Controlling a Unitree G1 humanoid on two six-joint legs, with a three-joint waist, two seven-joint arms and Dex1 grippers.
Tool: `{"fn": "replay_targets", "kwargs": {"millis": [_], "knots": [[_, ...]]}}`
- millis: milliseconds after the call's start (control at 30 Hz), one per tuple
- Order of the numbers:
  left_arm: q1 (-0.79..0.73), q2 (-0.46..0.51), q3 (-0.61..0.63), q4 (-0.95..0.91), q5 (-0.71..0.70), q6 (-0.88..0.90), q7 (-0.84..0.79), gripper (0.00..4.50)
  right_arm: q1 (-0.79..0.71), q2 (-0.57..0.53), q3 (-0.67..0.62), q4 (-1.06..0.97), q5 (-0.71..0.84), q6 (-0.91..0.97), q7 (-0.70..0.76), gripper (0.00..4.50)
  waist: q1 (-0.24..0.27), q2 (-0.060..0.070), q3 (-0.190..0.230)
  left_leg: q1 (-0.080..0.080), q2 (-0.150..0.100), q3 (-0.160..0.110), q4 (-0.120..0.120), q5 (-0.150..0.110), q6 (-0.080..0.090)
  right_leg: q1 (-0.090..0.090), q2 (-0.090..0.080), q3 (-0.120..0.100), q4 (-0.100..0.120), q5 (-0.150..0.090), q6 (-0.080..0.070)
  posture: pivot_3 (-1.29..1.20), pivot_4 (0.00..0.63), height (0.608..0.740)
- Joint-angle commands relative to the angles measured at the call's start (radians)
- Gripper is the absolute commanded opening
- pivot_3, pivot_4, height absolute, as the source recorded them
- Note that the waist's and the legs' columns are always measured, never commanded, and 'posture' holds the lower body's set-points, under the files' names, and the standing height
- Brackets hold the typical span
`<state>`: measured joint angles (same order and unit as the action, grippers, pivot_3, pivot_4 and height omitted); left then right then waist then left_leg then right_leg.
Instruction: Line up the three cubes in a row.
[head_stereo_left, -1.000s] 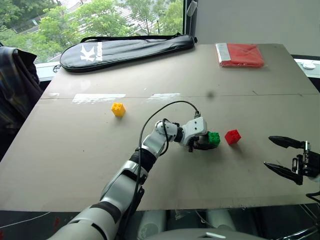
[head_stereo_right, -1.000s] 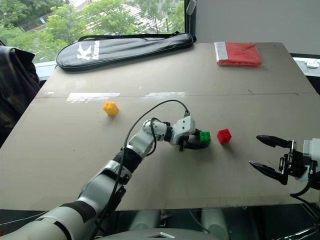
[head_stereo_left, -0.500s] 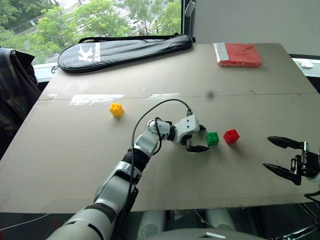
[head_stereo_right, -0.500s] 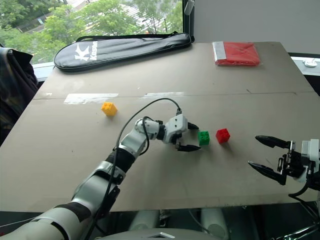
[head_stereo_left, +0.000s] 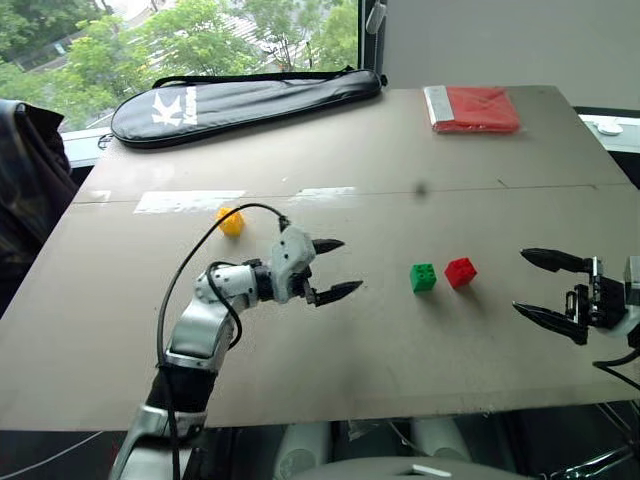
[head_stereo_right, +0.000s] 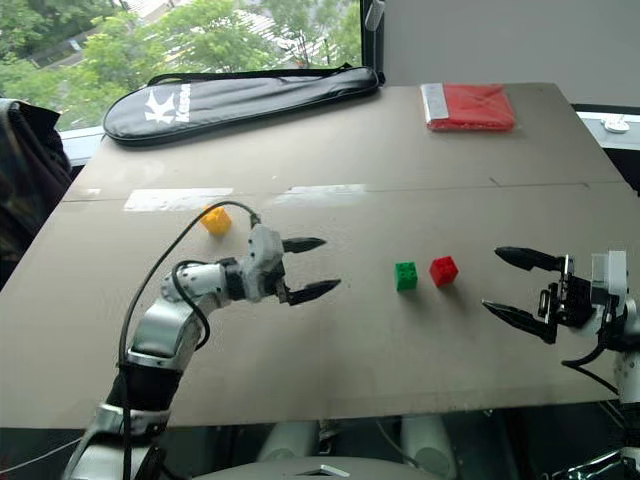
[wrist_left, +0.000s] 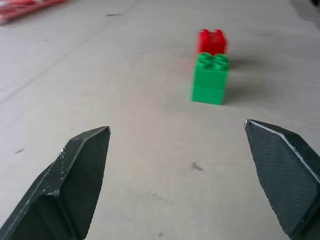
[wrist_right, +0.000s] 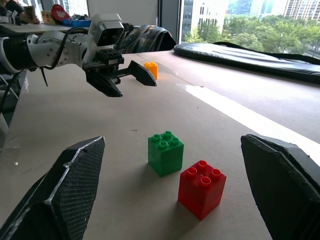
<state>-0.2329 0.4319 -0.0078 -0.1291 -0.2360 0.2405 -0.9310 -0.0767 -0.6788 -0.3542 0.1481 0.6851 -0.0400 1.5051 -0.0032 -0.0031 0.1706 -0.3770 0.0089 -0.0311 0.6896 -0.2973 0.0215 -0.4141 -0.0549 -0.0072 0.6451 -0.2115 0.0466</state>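
- The green cube (head_stereo_left: 423, 277) and the red cube (head_stereo_left: 461, 272) stand just beside each other on the worktop (head_stereo_left: 400, 160), apart by a small gap.
- The yellow cube (head_stereo_left: 231, 221) stands well apart, partly hidden by a cable, it seems.
- The left pincer (head_stereo_left: 330, 269) is spread wide, empty, between yellow and green.
- The right pincer (head_stereo_left: 532, 285) is also wide and empty, near the red cube.

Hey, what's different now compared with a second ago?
The left gripper let go of the green cube, opened, and drew back to the left, toward the yellow cube. Green stays beside the red cube. The right gripper remains open, empty.
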Motion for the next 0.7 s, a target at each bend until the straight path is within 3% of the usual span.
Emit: {"fn": "replay_targets", "kwargs": {"millis": [33, 267, 700], "knots": [[0.060, -0.030, 0.150, -0.074, 0.078, -0.017, 0.287, 4.39, -0.055, 0.011, 0.014, 0.029, -0.015, -0.002, -0.022, 4.50, 0.003, 0.000, 0.000, 0.000, 0.000, 0.000, 0.000, 0.000, 0.000, 0.000, 0.000, 0.000, 0.000, 0.000, 0.000, 0.00, 0.150, 0.707], [0.129, -0.080, 0.261, -0.102, 0.152, -0.042, 0.560, 4.39, -0.129, 0.016, 0.032, 0.068, -0.010, 0.025, -0.023, 4.50, 0.009, 0.000, 0.000, 0.000, -0.001, 0.000, 0.000, 0.000, 0.000, 0.000, 0.000, 0.000, 0.000, 0.000, 0.000, 0.00, 0.150, 0.707], [-0.034, -0.030, 0.225, 0.272, 0.199, -0.116, 0.637, 4.39, -0.132, 0.047, 0.043, -0.018, 0.013, 0.067, -0.052, 4.50, 0.016, 0.000, 0.000, -0.001, -0.003, 0.000, 0.000, 0.001, -0.002, 0.000, 0.000, -0.001, 0.000, 0.000, 0.000, 0.00, 0.150, 0.707]]}}
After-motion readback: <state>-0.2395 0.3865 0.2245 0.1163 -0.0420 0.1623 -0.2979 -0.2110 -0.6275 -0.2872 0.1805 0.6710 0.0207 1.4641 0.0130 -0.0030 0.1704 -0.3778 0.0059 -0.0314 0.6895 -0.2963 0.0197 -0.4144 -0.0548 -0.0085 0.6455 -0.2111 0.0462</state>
